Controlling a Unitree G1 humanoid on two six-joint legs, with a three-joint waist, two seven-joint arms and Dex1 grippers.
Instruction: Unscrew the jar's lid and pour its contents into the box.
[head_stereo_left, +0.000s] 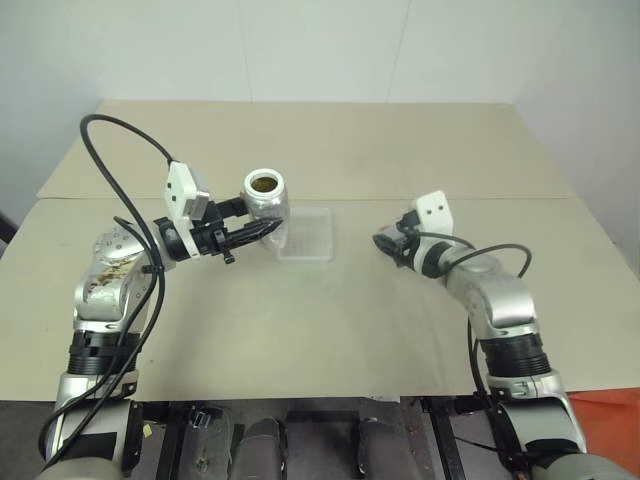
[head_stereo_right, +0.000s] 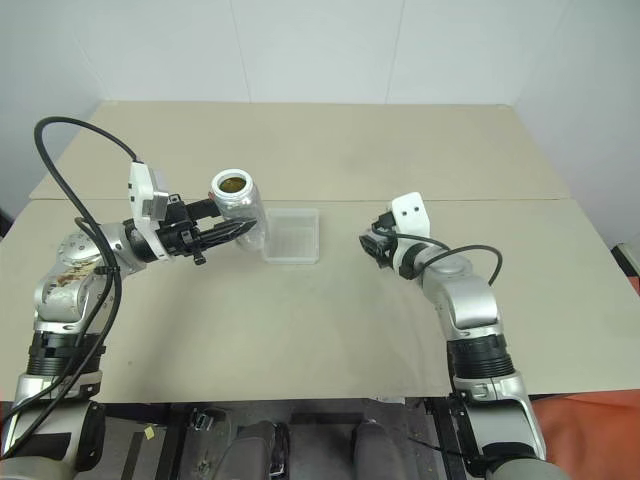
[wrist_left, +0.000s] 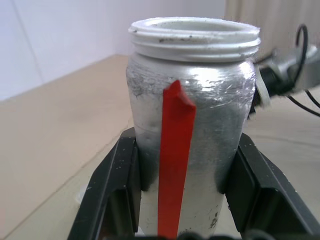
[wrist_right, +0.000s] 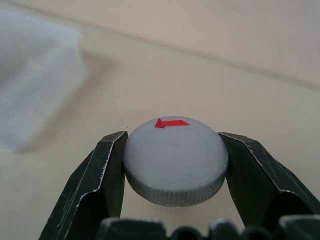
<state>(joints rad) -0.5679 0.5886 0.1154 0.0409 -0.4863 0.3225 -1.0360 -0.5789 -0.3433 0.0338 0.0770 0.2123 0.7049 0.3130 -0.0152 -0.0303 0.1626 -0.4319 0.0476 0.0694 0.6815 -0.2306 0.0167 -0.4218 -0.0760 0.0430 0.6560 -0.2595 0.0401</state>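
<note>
My left gripper (head_stereo_left: 262, 230) is shut on the jar (head_stereo_left: 267, 196), a silvery cylinder with a red strip (wrist_left: 175, 155) down its side. The jar is held upright above the table, just left of the box (head_stereo_left: 306, 235), its mouth open and brownish contents (head_stereo_left: 264, 183) showing inside. The box is a shallow clear square tray lying flat on the table. My right gripper (head_stereo_left: 383, 242) is shut on the lid (wrist_right: 175, 162), a round grey cap with a red mark on top, held low over the table to the right of the box.
The beige table (head_stereo_left: 330, 330) has a seam running across it behind the box. A white wall stands beyond its far edge. A black cable (head_stereo_left: 120, 130) loops above my left arm.
</note>
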